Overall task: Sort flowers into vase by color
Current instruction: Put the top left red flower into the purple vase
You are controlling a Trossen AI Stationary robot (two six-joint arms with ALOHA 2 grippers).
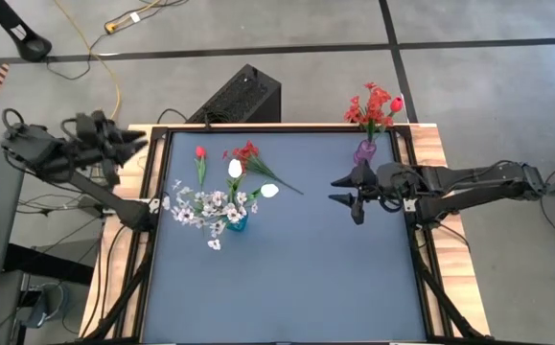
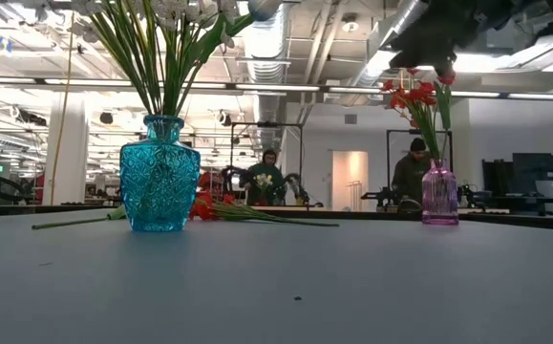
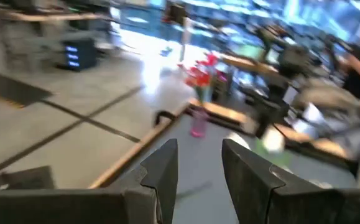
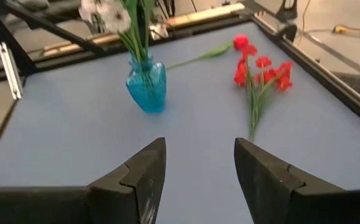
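From above: two vases. The blue vase left of the tabletop's middle holds white flowers; the purple vase at the far edge holds red flowers. A red tulip and a red spray lie loose near the far left corner. The low view adds two people behind the table. Left wrist: left gripper off the far left corner, fingers apart, empty. Right wrist: right gripper by the right edge, fingers apart, empty.
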